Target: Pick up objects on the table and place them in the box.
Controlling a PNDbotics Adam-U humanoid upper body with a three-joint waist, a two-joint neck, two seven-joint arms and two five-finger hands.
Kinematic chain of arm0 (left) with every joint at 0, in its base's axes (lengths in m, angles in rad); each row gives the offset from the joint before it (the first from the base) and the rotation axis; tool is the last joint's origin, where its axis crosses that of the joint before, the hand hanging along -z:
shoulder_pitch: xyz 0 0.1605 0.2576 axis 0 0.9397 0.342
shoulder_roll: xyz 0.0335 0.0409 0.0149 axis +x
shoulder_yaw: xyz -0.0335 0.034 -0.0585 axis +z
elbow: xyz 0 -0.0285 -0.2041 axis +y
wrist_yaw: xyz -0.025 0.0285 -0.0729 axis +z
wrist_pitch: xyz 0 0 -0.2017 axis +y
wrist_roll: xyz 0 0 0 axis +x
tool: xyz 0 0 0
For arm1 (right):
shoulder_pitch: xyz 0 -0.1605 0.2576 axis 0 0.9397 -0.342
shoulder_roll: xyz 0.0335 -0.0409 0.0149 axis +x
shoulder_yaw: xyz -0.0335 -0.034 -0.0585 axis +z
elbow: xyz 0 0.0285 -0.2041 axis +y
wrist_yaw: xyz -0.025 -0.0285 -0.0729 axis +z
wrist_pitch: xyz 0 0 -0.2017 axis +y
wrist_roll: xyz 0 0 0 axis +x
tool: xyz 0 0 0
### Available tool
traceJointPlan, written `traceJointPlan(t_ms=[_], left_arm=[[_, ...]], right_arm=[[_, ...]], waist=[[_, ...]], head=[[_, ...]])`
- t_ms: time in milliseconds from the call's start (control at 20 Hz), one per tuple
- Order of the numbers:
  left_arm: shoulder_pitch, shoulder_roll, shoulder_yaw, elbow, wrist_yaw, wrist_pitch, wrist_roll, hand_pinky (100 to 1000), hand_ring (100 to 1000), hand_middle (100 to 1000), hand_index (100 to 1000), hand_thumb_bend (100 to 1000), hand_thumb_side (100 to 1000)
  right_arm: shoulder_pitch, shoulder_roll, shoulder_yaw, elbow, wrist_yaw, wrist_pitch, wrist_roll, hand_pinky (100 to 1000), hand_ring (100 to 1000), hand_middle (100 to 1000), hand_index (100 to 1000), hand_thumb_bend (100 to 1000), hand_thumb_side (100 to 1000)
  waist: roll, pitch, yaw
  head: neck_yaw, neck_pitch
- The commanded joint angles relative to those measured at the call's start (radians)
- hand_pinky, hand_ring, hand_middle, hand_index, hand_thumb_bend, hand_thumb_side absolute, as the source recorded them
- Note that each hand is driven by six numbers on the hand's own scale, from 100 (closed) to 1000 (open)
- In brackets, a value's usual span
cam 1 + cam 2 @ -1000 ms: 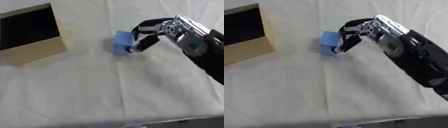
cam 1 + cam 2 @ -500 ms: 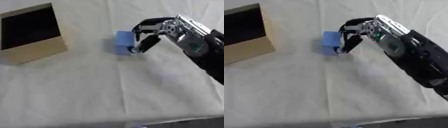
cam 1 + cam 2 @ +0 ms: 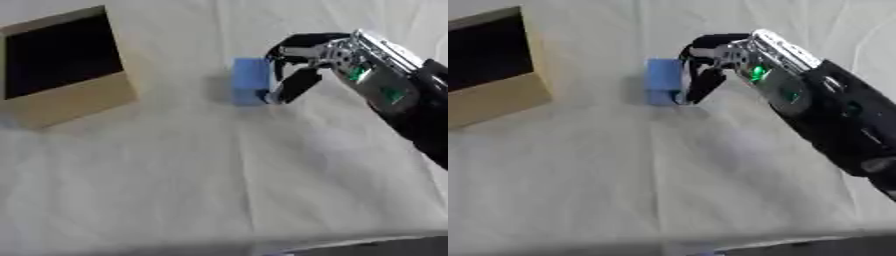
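The robot's right hand (image 3: 302,67) reaches in from the right, its black fingers curled against the right side of a small blue rectangular block (image 3: 250,80) resting on the white cloth-covered tabletop (image 3: 201,175). The block lies just to the hand's left. The open tan cardboard box (image 3: 66,70) sits farther left, well apart. No left hand shows.

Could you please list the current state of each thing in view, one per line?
Blue block: on the white cloth, outside the box, not lifted.
Box: open at the top, dark inside, contents not visible.
Right hand: fingers curled at the block's right side.
Left hand: not in view.
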Motion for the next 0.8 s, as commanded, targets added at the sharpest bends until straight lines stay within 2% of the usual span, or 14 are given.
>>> traceJointPlan(t_ms=[50,400,800], left_arm=[[-0.015,0.024,0.006,-0.015,-0.004,-0.002,-0.002,905,869,689,847,270,831],[-0.018,0.028,0.006,-0.015,-0.006,-0.001,-0.002,905,866,689,846,267,825],[-0.018,0.031,0.007,-0.015,-0.007,-0.001,-0.002,904,864,690,846,264,821]], right_arm=[[-0.027,-0.041,-0.021,-0.036,-0.011,0.01,-0.007,853,856,570,683,100,430],[-0.041,-0.083,-0.043,-0.096,-0.04,0.029,-0.006,847,844,554,665,100,372],[-0.058,-0.123,-0.072,-0.163,-0.065,0.055,-0.01,841,836,536,651,100,360]], waist=[[0.002,-0.019,0.001],[0.001,-0.021,-0.001],[0.001,-0.025,-0.003]], head=[[0.008,0.005],[0.015,0.005],[0.016,0.005]])
